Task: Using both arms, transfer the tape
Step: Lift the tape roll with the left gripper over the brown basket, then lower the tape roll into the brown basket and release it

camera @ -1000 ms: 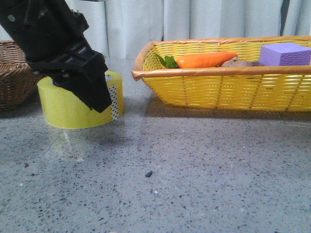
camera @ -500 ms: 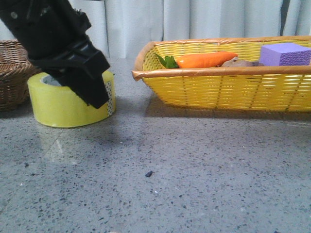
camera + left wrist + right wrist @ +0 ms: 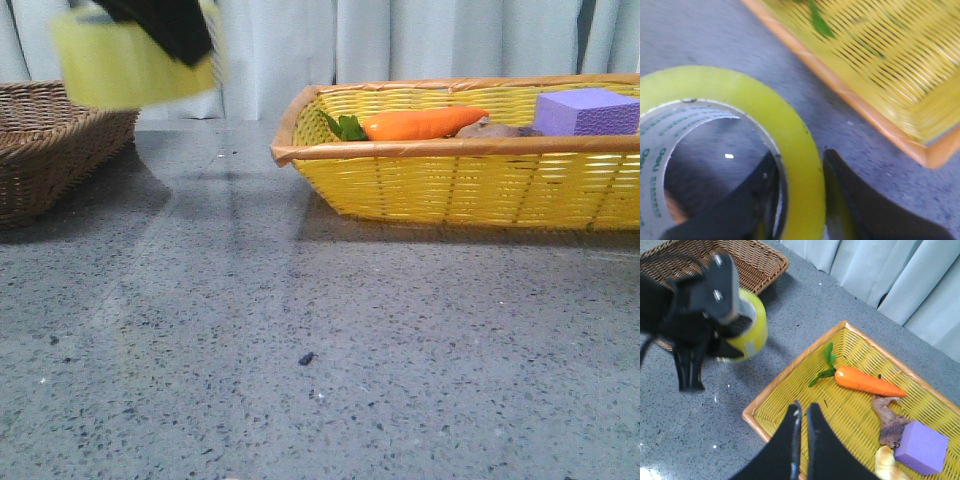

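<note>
Left jaws: clenched on the wall of the tape [image 3: 795, 165], one finger [image 3: 747, 200] inside the white core, the other outside against the yellow winding; we read the left gripper [image 3: 800, 200] as grasping the roll firmly.
Right jaws: the right gripper [image 3: 802, 432] has its two fingers nearly touching with nothing between them, so we call it closed and empty, hovering above the yellow basket [image 3: 790, 371].
Tape position: in the air, clear of the table [image 3: 330, 360], at about 10 o'clock in the front view [image 3: 125, 62], above and just beside the brown basket [image 3: 50, 140].
Step in hand: we judge this is the carry toward the brown basket. We would keep the grip steady, hold the roll level and set it down in the brown basket; the left fingers must part to release it there.
Risk: the front view shows the roll blurred, so we would slow down before the release.
Front view only: the gap between roll and table.
Left wrist only: the green lettering on the core and where each finger sits.
Right wrist only: both arms at once, plus the carrot [image 3: 867, 381] and purple block [image 3: 920, 447] lying in the yellow basket, well apart from the roll [image 3: 747, 332].
</note>
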